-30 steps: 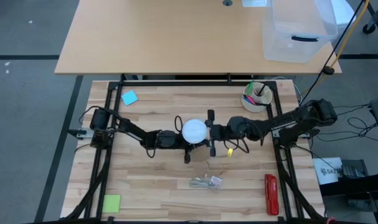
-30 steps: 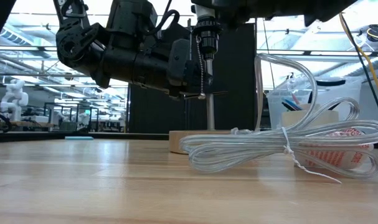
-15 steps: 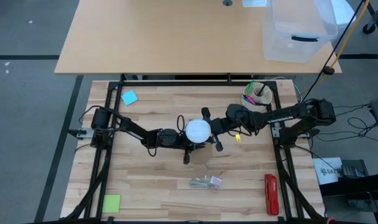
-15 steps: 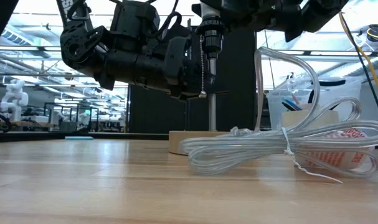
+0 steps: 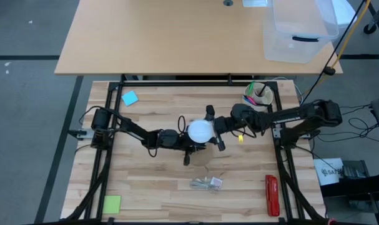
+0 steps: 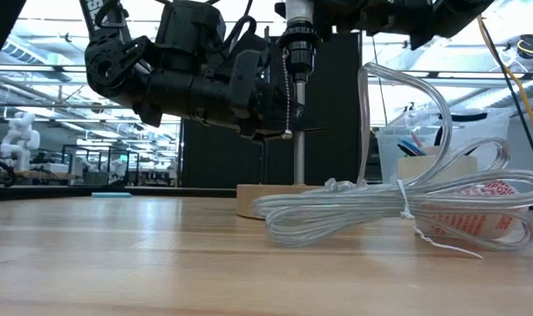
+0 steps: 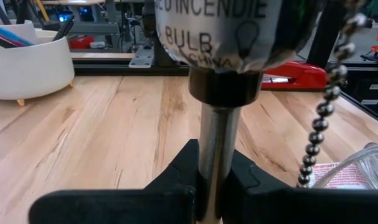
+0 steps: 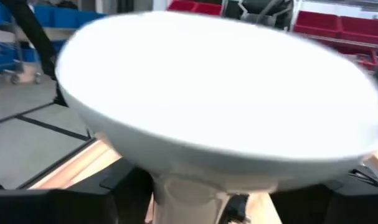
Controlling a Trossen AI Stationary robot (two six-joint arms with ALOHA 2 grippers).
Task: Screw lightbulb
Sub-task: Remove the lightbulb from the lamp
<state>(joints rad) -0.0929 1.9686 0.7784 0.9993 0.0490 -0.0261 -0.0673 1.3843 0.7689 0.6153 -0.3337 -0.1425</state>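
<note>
Left gripper (image 7: 207, 186) is clamping the lamp's metal stem (image 7: 215, 143) at table center, while right gripper (image 5: 213, 128), fingers apart, is flanking the lightbulb (image 5: 200, 130) from 3 o'clock.

A robotics lab or workshop is indicated: a butcher-block bench (image 5: 152, 181) framed in black rails, a white robot arm (image 6: 18, 132) seen beyond it, blue parts bins (image 8: 51, 15) shelved behind.
</note>
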